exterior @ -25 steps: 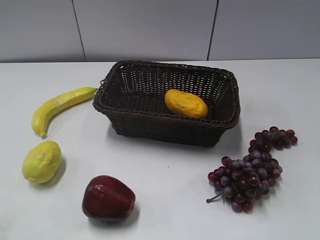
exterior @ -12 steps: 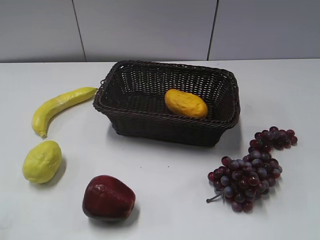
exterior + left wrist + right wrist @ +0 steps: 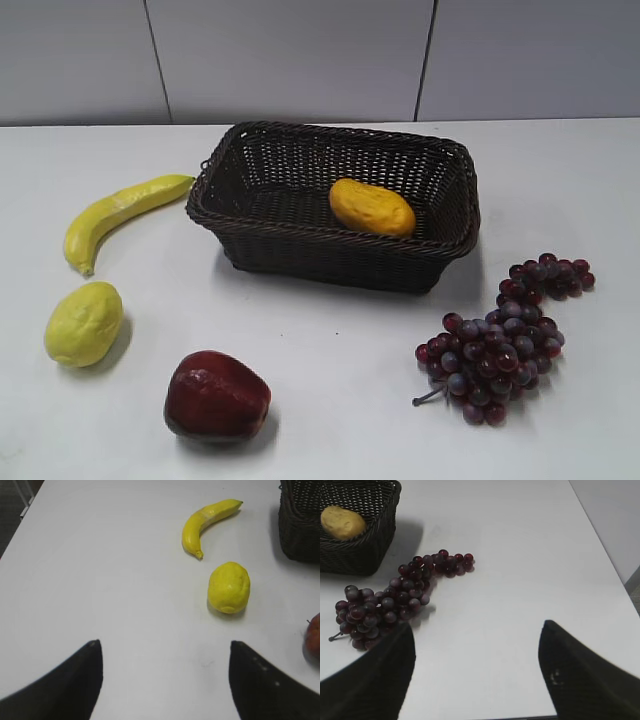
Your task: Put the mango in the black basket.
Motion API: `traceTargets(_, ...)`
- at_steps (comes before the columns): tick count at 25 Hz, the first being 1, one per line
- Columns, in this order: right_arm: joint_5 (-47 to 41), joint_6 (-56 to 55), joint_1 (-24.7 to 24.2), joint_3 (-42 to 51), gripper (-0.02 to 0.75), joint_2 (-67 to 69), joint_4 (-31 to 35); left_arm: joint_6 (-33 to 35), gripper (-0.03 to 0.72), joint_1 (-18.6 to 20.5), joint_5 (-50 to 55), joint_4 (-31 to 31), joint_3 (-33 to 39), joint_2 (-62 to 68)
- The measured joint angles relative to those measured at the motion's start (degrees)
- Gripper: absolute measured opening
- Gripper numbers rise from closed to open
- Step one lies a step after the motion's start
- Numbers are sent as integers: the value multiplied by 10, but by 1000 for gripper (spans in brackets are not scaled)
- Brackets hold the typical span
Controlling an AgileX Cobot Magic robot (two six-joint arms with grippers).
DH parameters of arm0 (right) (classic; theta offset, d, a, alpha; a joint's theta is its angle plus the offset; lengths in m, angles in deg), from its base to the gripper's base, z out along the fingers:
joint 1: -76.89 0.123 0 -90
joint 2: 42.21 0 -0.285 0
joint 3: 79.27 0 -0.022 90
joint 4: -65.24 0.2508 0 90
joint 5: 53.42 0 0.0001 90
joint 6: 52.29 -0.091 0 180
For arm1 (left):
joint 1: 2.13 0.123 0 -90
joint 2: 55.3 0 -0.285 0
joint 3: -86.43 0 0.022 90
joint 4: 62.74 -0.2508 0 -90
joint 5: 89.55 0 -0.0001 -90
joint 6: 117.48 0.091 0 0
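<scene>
Nothing has shifted since a second ago: the smooth oblong mango (image 3: 372,207) lies inside the woven black basket (image 3: 300,232), toward its right end. Both pincers, left gripper (image 3: 165,680) and right gripper (image 3: 476,672), hang spread over bare white table (image 3: 340,340), well clear of the grapes (image 3: 500,345) and lemon (image 3: 83,322).

This looks like a lab or test room set up for robot trials, not a home or a kitchen. A plain white table (image 3: 330,400) stands against bare grey wall panels (image 3: 290,60) split by dark vertical seams, with no household fittings around it. Fruit is spaced out on the tabletop around a dark wicker basket (image 3: 300,245): a banana (image 3: 115,212), a lemon (image 3: 83,322), a red apple (image 3: 215,395) and grapes (image 3: 505,340).
</scene>
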Motion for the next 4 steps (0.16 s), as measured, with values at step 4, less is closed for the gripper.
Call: traceTargets(4,0,0,0,0,591,0,0,0,589,0,0,0,0,0)
